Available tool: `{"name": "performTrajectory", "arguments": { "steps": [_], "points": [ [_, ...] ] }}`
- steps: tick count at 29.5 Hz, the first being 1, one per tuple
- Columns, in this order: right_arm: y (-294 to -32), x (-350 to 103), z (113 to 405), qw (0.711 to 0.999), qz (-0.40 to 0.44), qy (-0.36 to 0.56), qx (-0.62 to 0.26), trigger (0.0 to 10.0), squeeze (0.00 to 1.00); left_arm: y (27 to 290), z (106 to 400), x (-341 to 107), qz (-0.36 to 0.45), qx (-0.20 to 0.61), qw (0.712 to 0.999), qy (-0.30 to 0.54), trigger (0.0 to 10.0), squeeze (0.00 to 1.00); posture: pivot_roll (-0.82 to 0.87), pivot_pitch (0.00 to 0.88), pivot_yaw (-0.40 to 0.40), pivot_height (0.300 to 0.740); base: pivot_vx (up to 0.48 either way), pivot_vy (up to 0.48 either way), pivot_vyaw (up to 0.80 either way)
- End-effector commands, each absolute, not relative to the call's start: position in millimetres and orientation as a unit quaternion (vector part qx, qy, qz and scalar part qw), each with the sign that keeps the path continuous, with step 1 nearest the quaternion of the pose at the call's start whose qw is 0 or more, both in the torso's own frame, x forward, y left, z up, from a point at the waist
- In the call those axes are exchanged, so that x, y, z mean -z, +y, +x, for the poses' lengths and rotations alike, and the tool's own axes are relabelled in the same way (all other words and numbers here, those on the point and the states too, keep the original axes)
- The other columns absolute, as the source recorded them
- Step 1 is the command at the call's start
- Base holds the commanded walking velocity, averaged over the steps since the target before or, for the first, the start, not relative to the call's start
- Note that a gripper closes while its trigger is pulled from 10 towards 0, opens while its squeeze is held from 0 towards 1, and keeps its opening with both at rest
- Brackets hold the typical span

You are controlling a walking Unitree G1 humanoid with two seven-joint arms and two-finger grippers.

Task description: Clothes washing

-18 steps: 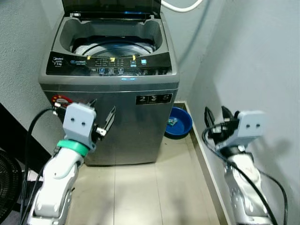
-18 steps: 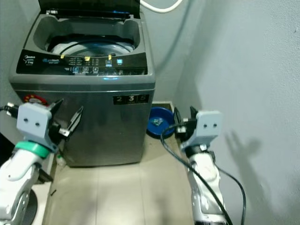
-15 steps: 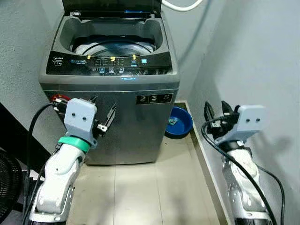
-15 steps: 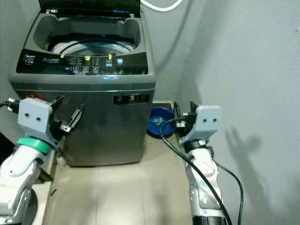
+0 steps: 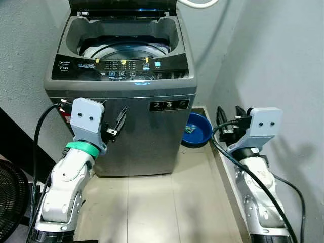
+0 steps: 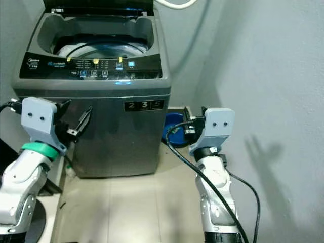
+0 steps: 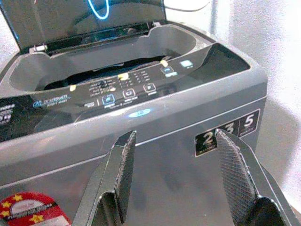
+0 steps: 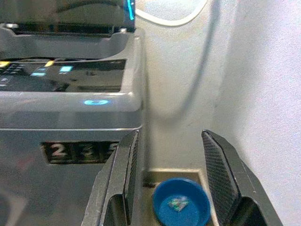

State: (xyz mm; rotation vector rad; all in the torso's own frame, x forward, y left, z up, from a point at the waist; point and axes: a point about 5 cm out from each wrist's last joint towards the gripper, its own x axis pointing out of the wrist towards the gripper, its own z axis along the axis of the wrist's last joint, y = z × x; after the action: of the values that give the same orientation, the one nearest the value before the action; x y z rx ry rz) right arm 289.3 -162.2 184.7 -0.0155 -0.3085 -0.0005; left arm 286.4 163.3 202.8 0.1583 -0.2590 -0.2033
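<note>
The washing machine [image 5: 121, 86] stands in the corner, lid raised, drum exposed; no clothes are visible, so loading appears not yet done. The left gripper [image 5: 112, 121] and the right gripper [image 5: 229, 120] hover before it, fingers spread, empty. The right wrist view reveals a blue basin [image 8: 181, 202] on the floor beside the machine.

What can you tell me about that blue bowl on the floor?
The bowl is round, shallow and bright blue, and looks like plastic. It sits upright on the tiled floor in the corner, just right of the washer and near the back wall. Part of it hides behind the washer's corner. Inside lies something small and greenish, too small to tell what. The right gripper hangs above and in front of it, not touching it.
</note>
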Motion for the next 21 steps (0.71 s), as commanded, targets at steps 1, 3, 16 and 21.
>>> {"name": "performTrajectory", "arguments": {
  "steps": [1,3,16,21],
  "points": [
    [-160.7,-191.1,289.2,0.986,0.008,-0.166,0.007,10.0,0.00,165.0,288.2,-208.3,0.082,0.104,0.983,-0.130,10.0,0.00,0.01,0.043,0.091,0.740,0.000,0.000,0.00],
    [-160.7,-191.1,289.2,0.986,0.008,-0.166,0.007,10.0,0.00,165.0,288.2,-208.3,0.082,0.104,0.983,-0.130,10.0,0.00,0.01,0.043,0.091,0.740,0.000,0.000,0.00],
    [-155.6,-171.9,305.0,0.989,0.091,-0.113,-0.005,10.0,0.00,168.4,293.7,-191.9,0.073,0.084,0.988,-0.108,10.0,0.00,0.00,0.009,0.059,0.740,0.000,0.000,0.00],
    [-158.5,-173.9,308.7,0.989,0.091,-0.115,-0.008,10.0,0.00,167.9,295.4,-188.6,0.072,0.080,0.989,-0.104,10.0,0.00,0.00,0.001,0.045,0.740,0.000,0.000,0.00]
  ]
}}
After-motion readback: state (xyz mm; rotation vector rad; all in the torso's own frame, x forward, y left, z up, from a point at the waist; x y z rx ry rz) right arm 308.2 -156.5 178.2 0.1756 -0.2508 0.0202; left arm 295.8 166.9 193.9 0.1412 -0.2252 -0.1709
